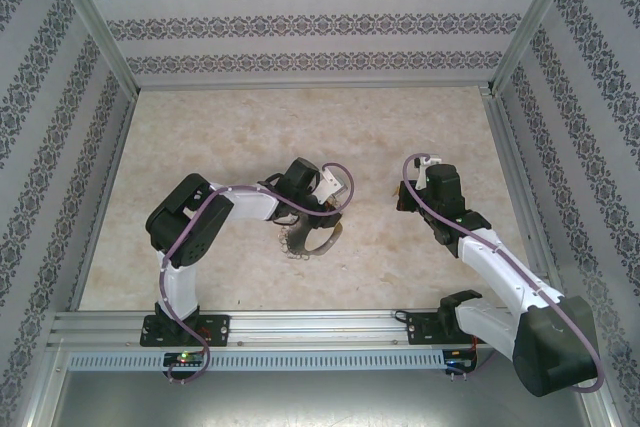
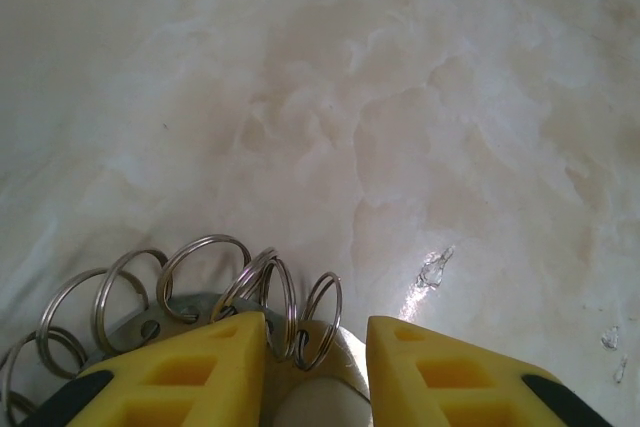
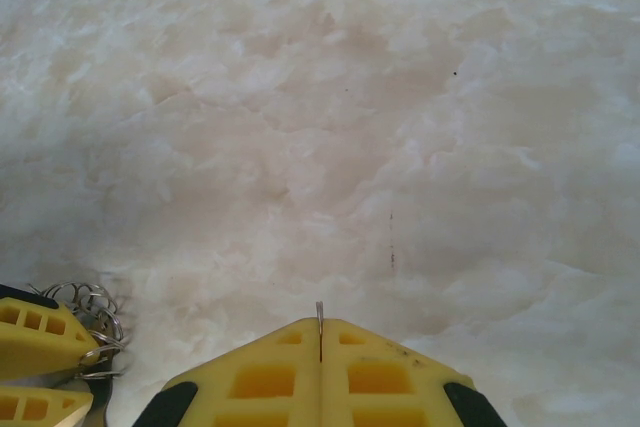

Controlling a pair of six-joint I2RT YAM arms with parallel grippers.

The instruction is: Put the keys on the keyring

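Observation:
The keyring (image 2: 205, 277) is a flat metal band fringed with small silvery split rings. It sits between the yellow fingers of my left gripper (image 2: 316, 332), which is not yet shut on the band, with the jaws partly apart. From above, the keyring (image 1: 300, 243) lies on the table under the left gripper (image 1: 316, 219), near the table's middle. My right gripper (image 3: 320, 332) is shut, and a thin grey sliver of the key (image 3: 320, 309) pokes out between its tips; the key's head is hidden. The right gripper (image 1: 402, 197) is to the right of the keyring. In the right wrist view the keyring (image 3: 95, 303) lies at lower left.
The pale marbled tabletop (image 1: 230, 137) stretches out behind both grippers. Patterned walls and aluminium rails (image 1: 300, 322) close the workspace in. A glossy scuff (image 2: 433, 269) marks the surface ahead of the left gripper.

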